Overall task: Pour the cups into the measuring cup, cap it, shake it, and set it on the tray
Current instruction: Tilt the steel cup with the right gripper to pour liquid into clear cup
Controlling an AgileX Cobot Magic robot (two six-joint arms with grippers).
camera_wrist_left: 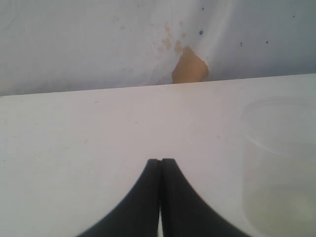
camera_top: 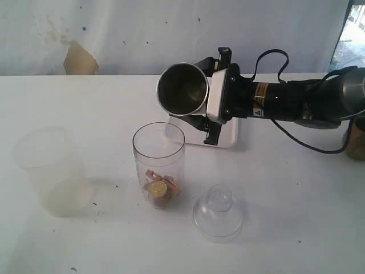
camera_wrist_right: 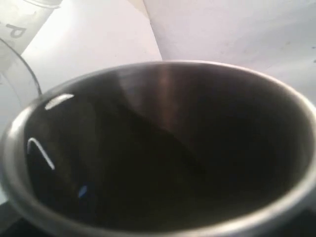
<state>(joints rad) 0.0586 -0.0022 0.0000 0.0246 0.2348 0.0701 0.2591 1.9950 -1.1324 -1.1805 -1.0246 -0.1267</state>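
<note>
One arm shows in the exterior view: the right gripper [camera_top: 204, 91] clamps the steel tumbler [camera_top: 182, 88] on its side above the tray [camera_top: 231, 137], mostly hiding it. The measuring cup [camera_top: 159, 165] stands in front, apart from the cap [camera_top: 218, 214] and the frosted cup [camera_top: 51, 171], with bare table [camera_top: 296, 217] around them. Left wrist view: the left gripper [camera_wrist_left: 160, 160] has its fingers pressed together over bare table; the frosted cup is cut off. Right wrist view: the steel tumbler's dark mouth hides the fingers.

I have open table [camera_top: 296, 228] between the frosted cup [camera_top: 51, 171], left, and the measuring cup [camera_top: 158, 149]; the cap [camera_top: 218, 214] crowds its near right, and the tilted steel tumbler [camera_top: 182, 89] hangs just beyond it.
</note>
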